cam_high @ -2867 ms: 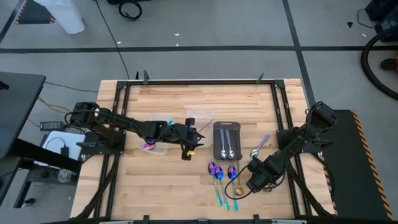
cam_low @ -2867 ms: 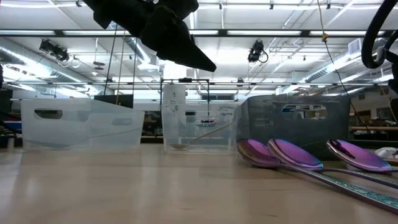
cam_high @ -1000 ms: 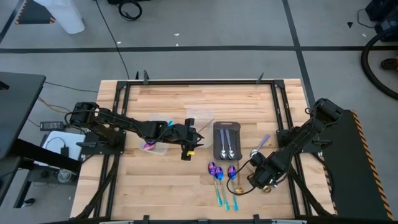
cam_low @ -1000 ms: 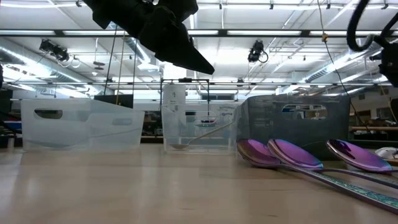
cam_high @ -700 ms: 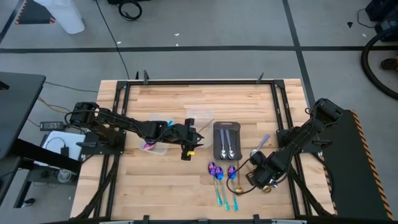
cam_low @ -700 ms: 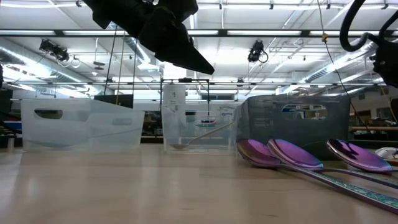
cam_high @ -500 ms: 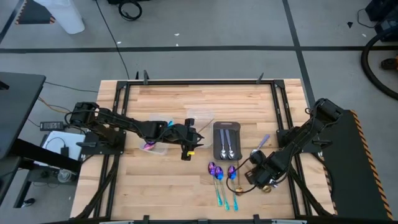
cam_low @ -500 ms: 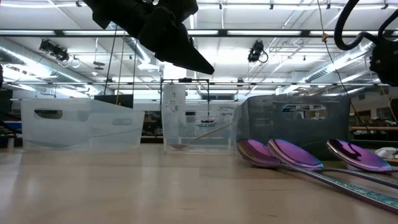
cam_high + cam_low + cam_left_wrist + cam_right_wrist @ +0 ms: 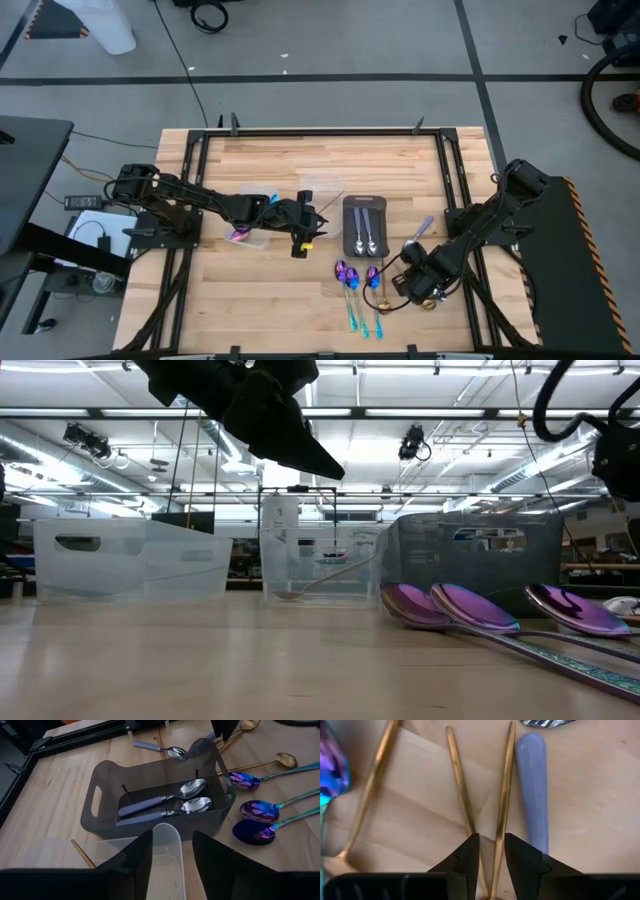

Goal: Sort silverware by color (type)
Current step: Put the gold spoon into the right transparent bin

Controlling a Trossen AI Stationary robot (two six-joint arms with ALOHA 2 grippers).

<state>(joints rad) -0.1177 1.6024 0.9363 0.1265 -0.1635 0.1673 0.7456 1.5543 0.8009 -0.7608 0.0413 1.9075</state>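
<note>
Three iridescent purple spoons (image 9: 352, 280) lie on the table near the tray, showing large in the low view (image 9: 470, 608). Several gold spoons (image 9: 460, 785) lie beside them. My right gripper (image 9: 492, 842) is low over the gold handles, open by a narrow gap, with one handle (image 9: 503, 805) running between its fingers. Two silver spoons (image 9: 165, 802) lie in the grey tray (image 9: 363, 228); another silver one (image 9: 418, 236) lies to its right. My left gripper (image 9: 172, 842) hangs open over the clear tubs (image 9: 255, 232), holding nothing. My right gripper comes from above, pointing down, with its fingers (image 9: 470, 854) on either side of two gold handles that meet near its palm. The handles lie flat on the table. I cannot tell whether the fingers touch them.
Clear tubs stand left of the tray; one holds a gold spoon (image 9: 320, 578), another a purple one (image 9: 238, 235). The rim of a tub (image 9: 167, 835) stands right under my left gripper. Black frame rails (image 9: 455, 200) edge the table. Bare wood lies toward the near-left corner.
My right gripper has crept a little toward the table's far side, over the gold spoons. The spoons lie where they lay.
</note>
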